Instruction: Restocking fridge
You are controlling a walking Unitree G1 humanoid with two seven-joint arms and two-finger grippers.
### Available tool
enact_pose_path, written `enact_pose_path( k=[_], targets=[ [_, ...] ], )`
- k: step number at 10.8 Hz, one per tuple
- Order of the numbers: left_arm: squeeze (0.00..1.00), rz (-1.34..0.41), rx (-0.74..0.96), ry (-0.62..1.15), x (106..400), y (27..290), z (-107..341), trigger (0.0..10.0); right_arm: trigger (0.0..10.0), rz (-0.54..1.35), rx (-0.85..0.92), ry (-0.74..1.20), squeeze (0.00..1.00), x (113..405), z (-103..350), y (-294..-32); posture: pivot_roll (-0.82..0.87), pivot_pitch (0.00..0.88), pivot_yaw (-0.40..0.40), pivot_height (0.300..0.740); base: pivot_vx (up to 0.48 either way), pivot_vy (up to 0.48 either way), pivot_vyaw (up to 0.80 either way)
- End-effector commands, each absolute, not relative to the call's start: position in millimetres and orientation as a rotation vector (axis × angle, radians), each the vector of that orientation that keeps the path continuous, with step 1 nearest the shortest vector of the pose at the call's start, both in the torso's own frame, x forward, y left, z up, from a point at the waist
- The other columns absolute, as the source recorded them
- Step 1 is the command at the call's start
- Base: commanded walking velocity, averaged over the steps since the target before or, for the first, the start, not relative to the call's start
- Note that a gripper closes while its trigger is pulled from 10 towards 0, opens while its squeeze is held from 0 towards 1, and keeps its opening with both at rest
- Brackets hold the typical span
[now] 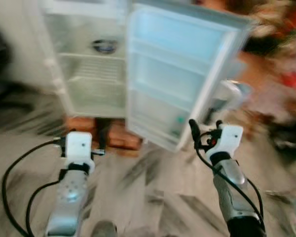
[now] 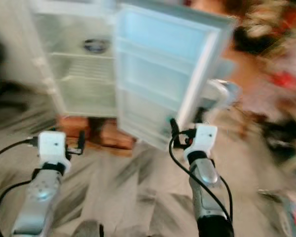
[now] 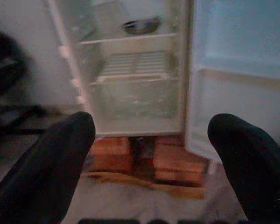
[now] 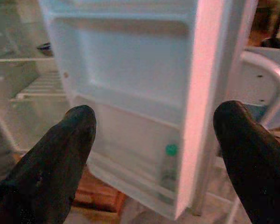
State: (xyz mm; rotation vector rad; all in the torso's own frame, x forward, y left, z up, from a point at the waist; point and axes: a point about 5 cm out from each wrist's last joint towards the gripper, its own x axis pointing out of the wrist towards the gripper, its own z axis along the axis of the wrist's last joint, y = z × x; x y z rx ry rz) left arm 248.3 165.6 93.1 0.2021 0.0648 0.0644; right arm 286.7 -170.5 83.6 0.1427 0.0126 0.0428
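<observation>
Glossy white plastic fridge door [image 4: 130, 70]; wire shelf [image 3: 135, 65]; rough bricks [image 3: 144, 158] beneath.

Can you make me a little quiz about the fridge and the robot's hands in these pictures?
1. True or false: the fridge door stands open.
2. What sits on the upper shelf inside the fridge? A) a dark bowl B) a red apple C) a loaf of bread
3. Fill in: the bottle with the green cap stands in the lowest ____ shelf.

Key
1. True. Both the left tool and the right tool are open and hold nothing.
2. A, the dark bowl.
3. Door.
</observation>
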Motion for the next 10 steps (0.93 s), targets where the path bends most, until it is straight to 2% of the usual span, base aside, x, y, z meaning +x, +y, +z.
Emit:
enact_pose_path(
  k=[1, 7, 10],
  targets=[
    [0.00, 0.107, 0.209, 0.059, 245.3, 169.3, 94.5, 10.0, 10.0, 0.041, 0.146, 0.006, 0.00, 286.7, 85.2, -172.4, 0.20, 0.064, -0.101, 0.740, 0.000, 0.000, 0.00],
    [0.00, 0.043, 0.148, 0.081, 242.8, 163.3, 89.3, 10.0, 10.0, 0.028, 0.129, -0.001, 0.00, 286.3, 85.6, -174.7, 0.19, 0.061, -0.106, 0.740, 0.000, 0.000, 0.00],
    [0.00, 0.027, 0.146, 0.073, 244.5, 160.2, 90.4, 10.0, 10.0, 0.017, 0.123, -0.017, 0.00, 288.5, 90.3, -177.8, 0.18, 0.063, -0.108, 0.740, 0.278, 0.000, 0.00]
  ],
)
